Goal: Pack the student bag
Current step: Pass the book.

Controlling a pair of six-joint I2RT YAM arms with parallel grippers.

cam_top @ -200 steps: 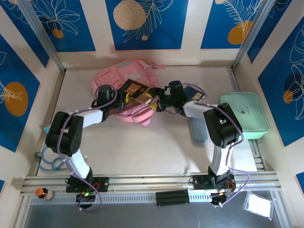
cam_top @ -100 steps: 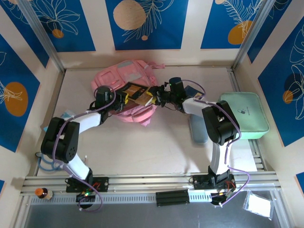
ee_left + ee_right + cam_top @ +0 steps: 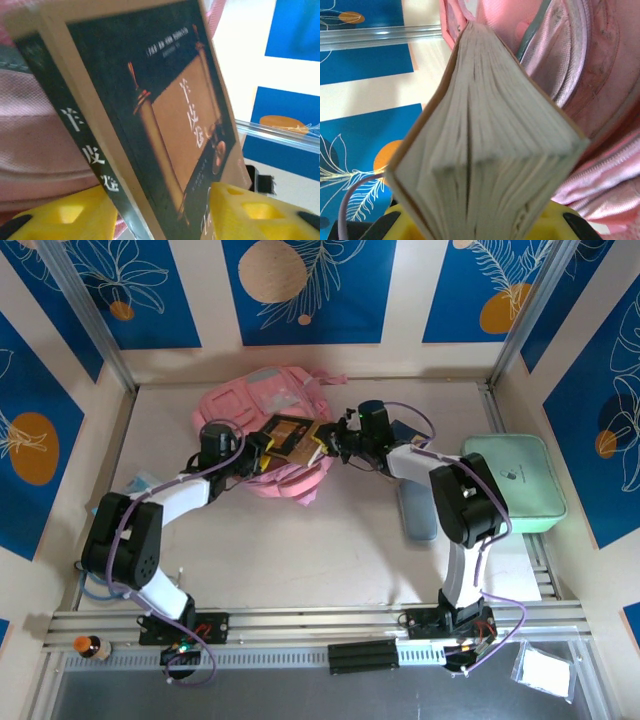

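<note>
Pink student bag (image 3: 268, 400) lies at the back centre of the bench (image 3: 330, 540). Dark-covered book (image 3: 292, 435) sits over it, between both arms. Right end effector (image 3: 325, 447) is narrow, clamped on the book's page edge. Left end effector (image 3: 258, 445) straddles the spine end; opening, letting go of the book.

The student bag (image 3: 262, 398), a soft pink backpack with grey-trimmed pockets, lies flat and slumped near the far edge of the counter (image 3: 300, 540), left of centre, one strap trailing right.
</note>
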